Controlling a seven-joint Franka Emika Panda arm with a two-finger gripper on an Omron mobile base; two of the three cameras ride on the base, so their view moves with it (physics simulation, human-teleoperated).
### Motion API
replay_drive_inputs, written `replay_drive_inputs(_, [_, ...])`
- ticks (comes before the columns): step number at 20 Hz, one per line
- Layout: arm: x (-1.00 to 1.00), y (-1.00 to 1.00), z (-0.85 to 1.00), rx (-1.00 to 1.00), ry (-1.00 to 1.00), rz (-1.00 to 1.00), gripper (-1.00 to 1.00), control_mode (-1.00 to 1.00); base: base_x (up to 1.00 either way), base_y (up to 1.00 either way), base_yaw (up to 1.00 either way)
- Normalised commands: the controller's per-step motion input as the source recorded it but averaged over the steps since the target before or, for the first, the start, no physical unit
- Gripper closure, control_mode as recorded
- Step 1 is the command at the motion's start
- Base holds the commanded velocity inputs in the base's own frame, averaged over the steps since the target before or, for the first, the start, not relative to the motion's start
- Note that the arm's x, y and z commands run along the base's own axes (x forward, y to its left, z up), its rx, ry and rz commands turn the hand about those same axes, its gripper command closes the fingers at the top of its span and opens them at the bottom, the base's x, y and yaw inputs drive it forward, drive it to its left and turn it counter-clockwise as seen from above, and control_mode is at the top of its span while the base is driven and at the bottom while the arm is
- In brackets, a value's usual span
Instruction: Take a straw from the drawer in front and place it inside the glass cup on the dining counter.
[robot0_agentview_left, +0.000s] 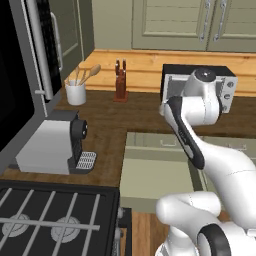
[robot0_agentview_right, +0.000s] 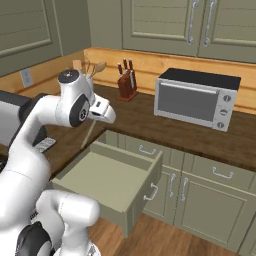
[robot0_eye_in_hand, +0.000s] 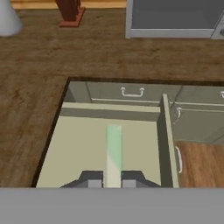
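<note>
Claw (robot0_eye_in_hand: 113, 179) grips straw (robot0_eye_in_hand: 113, 148), pointing downward.

White arm (robot0_agentview_right: 35, 130) bent at the elbow, wrist angled downward. Gripper (robot0_eye_in_hand: 113, 178) points down, jaws closed tight, fingers (robot0_eye_in_hand: 92, 178) nearly meeting.

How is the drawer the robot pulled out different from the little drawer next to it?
The open drawer sticks far out from the cabinet, so you can see its pale inside; the shut drawer sits flat against the cabinet and hides its inside. The open drawer's front faces sideways in the right base view, with its handle low on the side; the shut drawer's handle faces us. Both are sage green with small metal handles.
</note>
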Motion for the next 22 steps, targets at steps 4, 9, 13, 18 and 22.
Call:
replay_drive_inputs(4, [-0.23,-0.13,0.00,0.00,0.00,0.00,1.00,1.00,-0.48,-0.17,0.00])
replay_drive_inputs(9, [0.00,0.00,0.00,0.00,0.00,0.00,1.00,1.00,-1.00,-0.56,-0.09])
replay_drive_inputs(13, [0.00,0.00,0.00,0.00,0.00,0.00,1.00,1.00,-0.78,-0.73,-0.44])
replay_drive_inputs(18, [0.00,0.00,0.00,0.00,0.00,0.00,1.00,1.00,-0.01,-0.58,-0.79])
replay_drive_inputs(22, [0.00,0.00,0.00,0.00,0.00,0.00,1.00,1.00,0.00,-0.42,-0.88])
